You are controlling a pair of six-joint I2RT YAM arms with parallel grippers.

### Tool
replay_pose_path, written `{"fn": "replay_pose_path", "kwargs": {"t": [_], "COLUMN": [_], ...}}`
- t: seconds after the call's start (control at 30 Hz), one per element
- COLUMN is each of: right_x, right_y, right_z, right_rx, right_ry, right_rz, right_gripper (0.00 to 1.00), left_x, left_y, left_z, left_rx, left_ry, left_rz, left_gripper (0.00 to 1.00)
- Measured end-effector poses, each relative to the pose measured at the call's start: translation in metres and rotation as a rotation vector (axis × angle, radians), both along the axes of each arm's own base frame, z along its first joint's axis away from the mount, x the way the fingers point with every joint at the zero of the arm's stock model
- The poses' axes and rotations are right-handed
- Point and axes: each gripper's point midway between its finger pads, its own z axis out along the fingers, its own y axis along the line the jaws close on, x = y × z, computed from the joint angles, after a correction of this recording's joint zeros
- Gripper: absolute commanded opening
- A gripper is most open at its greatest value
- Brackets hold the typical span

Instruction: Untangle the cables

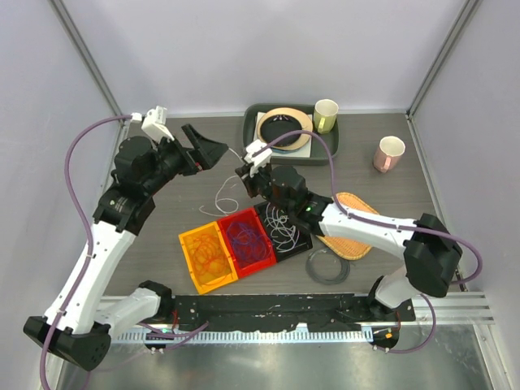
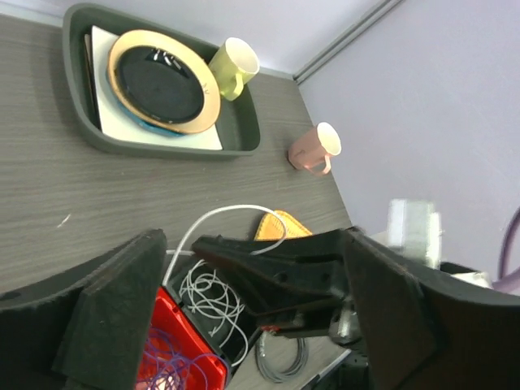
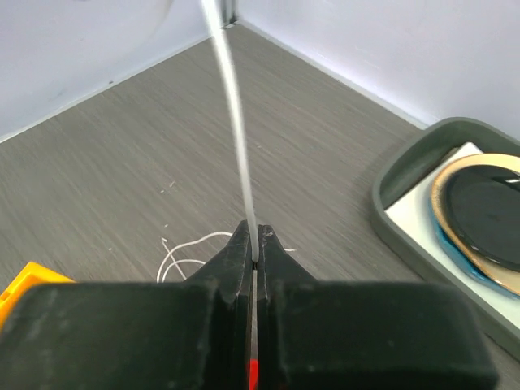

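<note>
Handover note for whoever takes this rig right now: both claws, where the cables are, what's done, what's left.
Left claw: open, empty, raised near the right one.
Right claw: shut on a white cable.
Orange cable lies in the orange bin, purple cable in the red bin, white coil in the black bin; a white loop lies on the table.
Done: orange and purple look sorted.
Left: probably the white strand, to go with its coil.

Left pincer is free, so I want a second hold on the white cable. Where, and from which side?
Probably take the white cable at its slack loop lying flat on the table, from above across the strand; the right pincer pinches the raised stretch.
</note>
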Motion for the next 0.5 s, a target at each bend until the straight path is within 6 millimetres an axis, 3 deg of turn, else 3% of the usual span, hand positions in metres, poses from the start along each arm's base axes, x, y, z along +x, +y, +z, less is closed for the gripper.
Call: {"fn": "replay_pose_path", "kwargs": {"t": [0.1, 0.37, 0.5], "right_x": [0.003, 0.001, -0.013], "right_y": [-0.011, -0.053, -0.073], "right_z": [0.016, 0.113, 0.133], "right_rx": [0.004, 0.099, 0.105], "right_ry": [-0.006, -0.072, -0.064], "right_rz": [-0.05, -0.186, -0.193], "right_gripper": [0.01, 0.01, 0.01], "left_x": [-0.001, -0.009, -0.015], "left_y": [0.003, 0.031, 0.049], "left_z": [-0.01, -0.061, -0.098], "left_rx": [0.006, 0.059, 0.08], "left_ry": [0.014, 0.099, 0.17], "left_rz": [0.017, 0.151, 0.246], "left_gripper": [1.0, 1.0, 1.0]}}
